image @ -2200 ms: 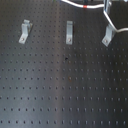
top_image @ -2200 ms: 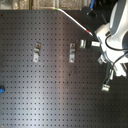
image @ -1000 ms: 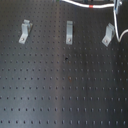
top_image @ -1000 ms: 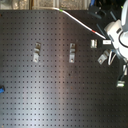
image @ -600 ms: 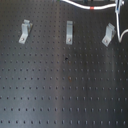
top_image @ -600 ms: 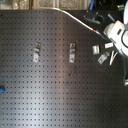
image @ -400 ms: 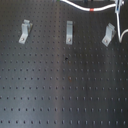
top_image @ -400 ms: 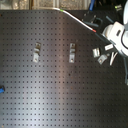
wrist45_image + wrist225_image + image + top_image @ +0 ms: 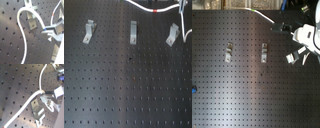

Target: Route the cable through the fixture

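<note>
The white cable (image 9: pixel 141 7) with its red band (image 9: pixel 155 11) runs along the board's far edge in the first exterior view. It then drops past the slanted, fork-topped fixture (image 9: pixel 172 34) at the first exterior view's right. In both wrist views my gripper (image 9: pixel 49 31) (image 9: pixel 49 97) is shut on the cable (image 9: pixel 19 25) (image 9: pixel 35 96). The cable loops over the board close to the fixture (image 9: pixel 31 23) (image 9: pixel 38 112) without sitting in its fork. My gripper (image 9: pixel 303 39) hovers over the board's right side in the second exterior view and partly hides that fixture.
Two more metal clips stand on the black perforated board: a slanted one (image 9: pixel 88 31) (image 9: pixel 228 52) and a straight upright one (image 9: pixel 133 31) (image 9: pixel 264 52). A small blue object (image 9: pixel 193 90) lies at the second exterior view's left edge.
My gripper has shifted a little toward the second exterior view's top, drawing the cable with it. The clips have not moved.
</note>
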{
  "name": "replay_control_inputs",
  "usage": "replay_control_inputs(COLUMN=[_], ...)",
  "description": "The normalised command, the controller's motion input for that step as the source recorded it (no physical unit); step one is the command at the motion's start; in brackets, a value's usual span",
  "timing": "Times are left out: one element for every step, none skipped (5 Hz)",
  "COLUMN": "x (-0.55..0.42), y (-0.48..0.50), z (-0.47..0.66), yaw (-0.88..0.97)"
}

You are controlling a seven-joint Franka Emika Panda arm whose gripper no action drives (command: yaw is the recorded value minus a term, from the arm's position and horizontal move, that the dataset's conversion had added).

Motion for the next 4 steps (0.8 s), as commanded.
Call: replay_control_inputs(x=[-0.398, -0.521, -0.313, 0.074], y=[0.260, 0.267, 0.432, 0.550], z=[0.01, 0.01, -0.03, -0.01], yaw=[-0.41, -0.29, 0.03, 0.29])
